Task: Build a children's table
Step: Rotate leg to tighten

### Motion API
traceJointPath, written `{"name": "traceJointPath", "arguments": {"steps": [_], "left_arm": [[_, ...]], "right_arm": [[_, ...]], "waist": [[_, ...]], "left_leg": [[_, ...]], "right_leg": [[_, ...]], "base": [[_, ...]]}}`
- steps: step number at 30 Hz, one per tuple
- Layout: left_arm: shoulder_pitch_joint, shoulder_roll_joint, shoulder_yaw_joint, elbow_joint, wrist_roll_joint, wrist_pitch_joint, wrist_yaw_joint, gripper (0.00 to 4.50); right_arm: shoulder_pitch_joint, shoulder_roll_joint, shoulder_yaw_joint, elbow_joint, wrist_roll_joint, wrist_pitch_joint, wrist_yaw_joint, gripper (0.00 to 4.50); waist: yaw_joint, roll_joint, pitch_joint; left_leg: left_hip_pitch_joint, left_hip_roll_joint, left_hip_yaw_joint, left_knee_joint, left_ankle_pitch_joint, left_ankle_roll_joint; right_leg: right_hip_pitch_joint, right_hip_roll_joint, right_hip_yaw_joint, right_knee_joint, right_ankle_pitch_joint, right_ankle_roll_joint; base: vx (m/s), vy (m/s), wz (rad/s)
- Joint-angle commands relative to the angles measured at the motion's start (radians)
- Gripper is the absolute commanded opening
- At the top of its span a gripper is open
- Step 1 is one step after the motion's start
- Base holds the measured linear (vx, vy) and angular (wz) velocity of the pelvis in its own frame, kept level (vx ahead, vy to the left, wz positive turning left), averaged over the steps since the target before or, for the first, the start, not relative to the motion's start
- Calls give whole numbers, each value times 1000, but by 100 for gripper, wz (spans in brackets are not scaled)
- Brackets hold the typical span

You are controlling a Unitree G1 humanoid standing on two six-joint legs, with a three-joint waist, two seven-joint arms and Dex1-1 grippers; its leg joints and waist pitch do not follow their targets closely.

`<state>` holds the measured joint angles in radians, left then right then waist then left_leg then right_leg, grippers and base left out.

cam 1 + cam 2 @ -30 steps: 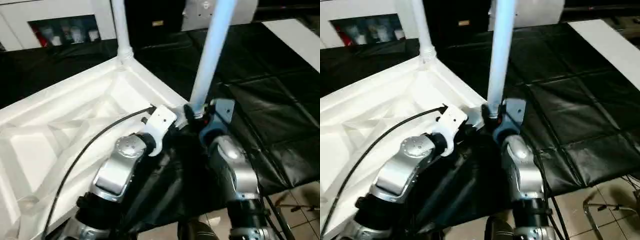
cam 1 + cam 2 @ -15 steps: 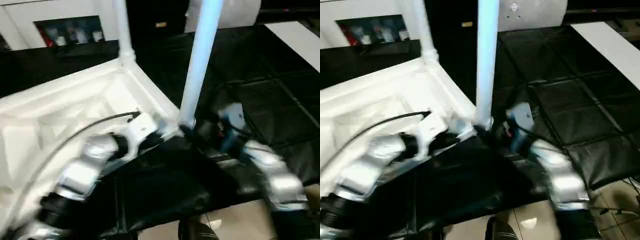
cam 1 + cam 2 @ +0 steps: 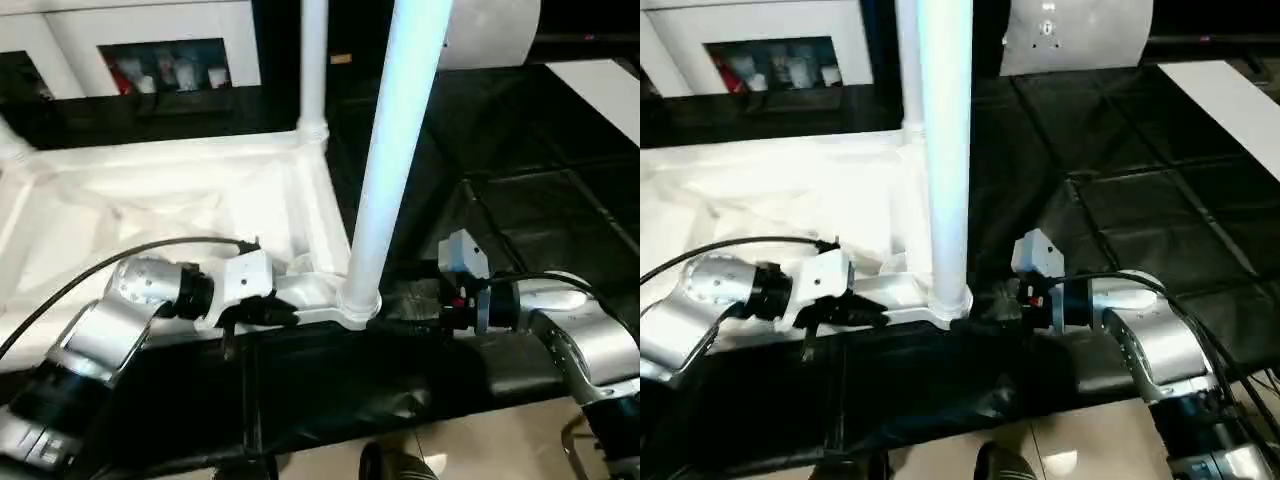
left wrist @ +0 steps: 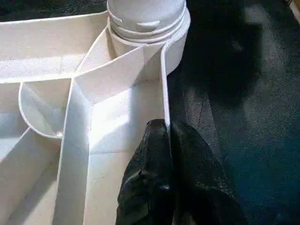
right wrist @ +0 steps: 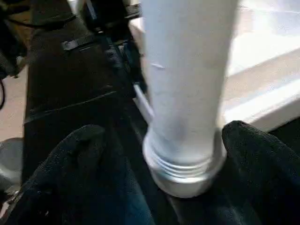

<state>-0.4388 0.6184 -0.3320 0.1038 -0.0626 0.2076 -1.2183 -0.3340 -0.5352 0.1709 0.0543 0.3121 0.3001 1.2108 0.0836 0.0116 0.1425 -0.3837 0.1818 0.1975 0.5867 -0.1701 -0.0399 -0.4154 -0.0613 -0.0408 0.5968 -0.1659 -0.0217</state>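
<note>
The children's table (image 3: 180,200) lies upside down on the black work table, ribbed underside up. One white leg (image 3: 390,170) stands in the near right corner socket (image 3: 358,303), and another leg (image 3: 313,60) stands in the far corner. My left gripper (image 4: 168,124) is shut on the table's thin side wall (image 4: 164,84) just beside that near socket, also seen from above (image 3: 272,314). My right gripper (image 5: 164,140) is open and straddles the base of the near leg (image 5: 185,84), one finger (image 5: 89,159) on each side; it reaches in from the right (image 3: 405,312).
A white cabinet (image 3: 160,60) with small items stands at the back. A flat white rounded panel (image 3: 1075,35) leans behind the table, and another white panel (image 3: 600,85) lies far right. The black work table's front edge (image 3: 400,400) drops to a tiled floor.
The whole view has shifted. My right forearm has swung out and now reaches the leg's base from the right. The left gripper stays at the rim by the socket.
</note>
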Motion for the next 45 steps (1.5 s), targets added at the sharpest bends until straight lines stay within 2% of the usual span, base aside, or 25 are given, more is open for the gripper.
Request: {"name": "traceJointPath", "arguments": {"steps": [1,5,9,11,12,17,18,23,31,37,39,40,41,43,45], "left_arm": [[-5,-7,-20,29,25,16,-9,27],[-5,-8,-29,45,15,8,-24,57],[-8,-13,-31,73,34,-35,3,65],[-14,-22,-24,90,31,-54,9,65],[-15,-25,-22,93,28,-56,5,65],[-18,-51,2,101,-25,-68,-20,65],[-16,-57,7,103,-39,-71,-27,39],[-9,-58,1,117,-33,-90,-33,12],[-3,-42,-19,147,-3,-127,-46,12],[-1,-9,-37,139,-11,-177,-124,12],[2,1,-51,121,-19,-188,-162,12],[3,5,-57,113,-22,-191,-178,12],[3,7,-62,106,-26,-195,-192,12],[-3,7,-72,104,-26,-204,-203,4],[-12,0,-79,114,-16,-215,-199,0]], "right_arm": [[-5,-11,21,-2,-4,-11,24,447],[-1,-10,35,11,-16,-39,28,450],[-1,-7,30,18,-20,-47,24,450],[-1,-5,27,21,-23,-52,22,450],[-1,-5,27,21,-23,-53,22,450],[1,-9,31,27,-22,-65,22,450],[1,-9,31,28,-23,-67,23,450],[1,-10,33,30,-23,-71,26,450],[-5,-10,35,42,-28,-84,31,450],[-43,4,43,98,-44,-116,43,450],[-60,15,48,126,-48,-141,56,450],[-67,19,51,139,-49,-154,62,450],[-76,25,55,151,-45,-159,77,450],[-88,32,63,162,-30,-155,105,433],[-96,43,72,164,-11,-142,138,412]], "waist": [[-6,-1,-70],[-5,-2,-72],[-6,-3,-79],[-4,1,-79],[-4,-1,-81],[-2,0,-79],[-2,-1,-80],[-2,-1,-83],[-3,-1,-78],[-2,-3,-78],[-2,-2,-78],[-2,-3,-79],[-1,-2,-79],[2,0,-80],[2,-1,-81]], "left_leg": [[30,53,-25,-76,-243,29],[27,51,-26,-76,-239,31],[24,51,-24,-72,-202,47],[23,51,-24,-70,-189,53],[25,51,-22,-70,-192,54],[25,52,-24,-72,-217,43],[25,52,-24,-72,-211,43],[22,52,-22,-69,-185,59],[25,53,-23,-71,-218,48],[26,52,-23,-72,-218,42],[26,54,-22,-71,-208,45],[24,53,-22,-71,-202,46],[28,55,-21,-71,-202,47],[30,56,-19,-70,-199,50],[26,56,-19,-69,-187,61]], "right_leg": [[38,-82,50,-74,-337,-211],[39,-82,49,-76,-349,-202],[43,-80,49,-68,-267,-222],[43,-80,48,-67,-253,-229],[43,-79,48,-67,-252,-233],[43,-81,47,-69,-291,-229],[44,-81,47,-68,-282,-230],[45,-79,47,-64,-237,-238],[42,-80,47,-71,-298,-224],[41,-82,48,-71,-326,-216],[38,-80,47,-67,-296,-227],[41,-80,46,-66,-289,-229],[37,-79,47,-65,-276,-235],[36,-78,47,-61,-249,-245],[39,-78,47,-56,-211,-257]], "base": [[0,0,0],[0,0,0],[0,0,0],[0,0,0],[0,0,0],[0,0,0],[0,0,0],[0,0,0],[0,0,0],[0,0,0],[0,0,0],[0,0,0],[0,0,0],[0,0,0],[0,0,0]]}}
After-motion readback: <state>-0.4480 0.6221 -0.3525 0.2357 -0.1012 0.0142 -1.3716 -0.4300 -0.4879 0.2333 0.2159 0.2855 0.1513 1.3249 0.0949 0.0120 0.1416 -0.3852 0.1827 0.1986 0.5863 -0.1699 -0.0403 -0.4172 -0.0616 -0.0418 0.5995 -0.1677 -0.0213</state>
